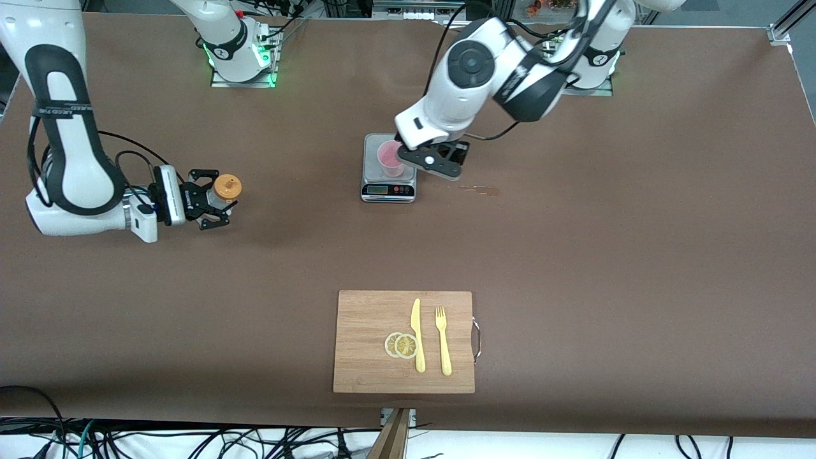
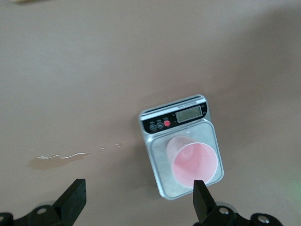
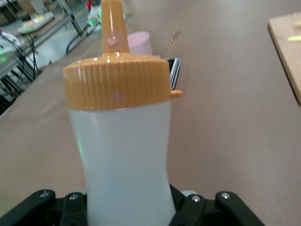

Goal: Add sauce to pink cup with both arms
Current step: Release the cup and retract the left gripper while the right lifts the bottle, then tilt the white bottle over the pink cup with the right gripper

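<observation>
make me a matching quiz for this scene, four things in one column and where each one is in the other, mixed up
Things:
1. pink cup
2. sauce bottle
3. lemon slices
4. left gripper

Places:
A. on the cutting board, beside the knife
B. held in the right gripper, toward the right arm's end of the table
C. standing on the scale
D. jaws open, well above the table, off to the side of the cup and scale

Pairs: 1-C, 2-B, 3-A, 4-D
</observation>
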You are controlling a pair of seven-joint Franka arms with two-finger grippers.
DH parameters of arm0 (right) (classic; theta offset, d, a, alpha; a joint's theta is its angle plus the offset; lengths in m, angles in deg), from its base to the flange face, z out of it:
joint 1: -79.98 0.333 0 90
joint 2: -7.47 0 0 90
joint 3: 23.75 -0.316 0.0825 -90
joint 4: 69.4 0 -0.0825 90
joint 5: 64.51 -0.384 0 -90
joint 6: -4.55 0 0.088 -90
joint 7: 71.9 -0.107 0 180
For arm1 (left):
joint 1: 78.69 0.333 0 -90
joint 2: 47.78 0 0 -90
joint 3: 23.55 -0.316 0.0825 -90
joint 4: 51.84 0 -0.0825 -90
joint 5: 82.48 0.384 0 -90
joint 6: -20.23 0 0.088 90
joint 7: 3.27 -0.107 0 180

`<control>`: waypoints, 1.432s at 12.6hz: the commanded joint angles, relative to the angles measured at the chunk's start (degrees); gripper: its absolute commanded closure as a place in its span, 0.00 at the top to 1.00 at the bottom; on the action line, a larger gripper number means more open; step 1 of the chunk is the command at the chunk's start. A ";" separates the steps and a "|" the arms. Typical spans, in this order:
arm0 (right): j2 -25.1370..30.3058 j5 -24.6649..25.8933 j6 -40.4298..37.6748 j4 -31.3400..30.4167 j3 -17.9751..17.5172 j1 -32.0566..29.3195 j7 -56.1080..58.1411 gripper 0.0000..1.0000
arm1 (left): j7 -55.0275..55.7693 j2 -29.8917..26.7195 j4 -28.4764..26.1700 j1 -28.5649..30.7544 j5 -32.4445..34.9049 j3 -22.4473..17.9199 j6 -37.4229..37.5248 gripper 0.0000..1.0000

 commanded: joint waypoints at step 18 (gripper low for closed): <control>13.88 37.17 13.93 -5.86 -7.82 32.02 -65.08 0.36 | -25.84 -6.08 18.51 35.00 8.56 -7.23 36.99 1.00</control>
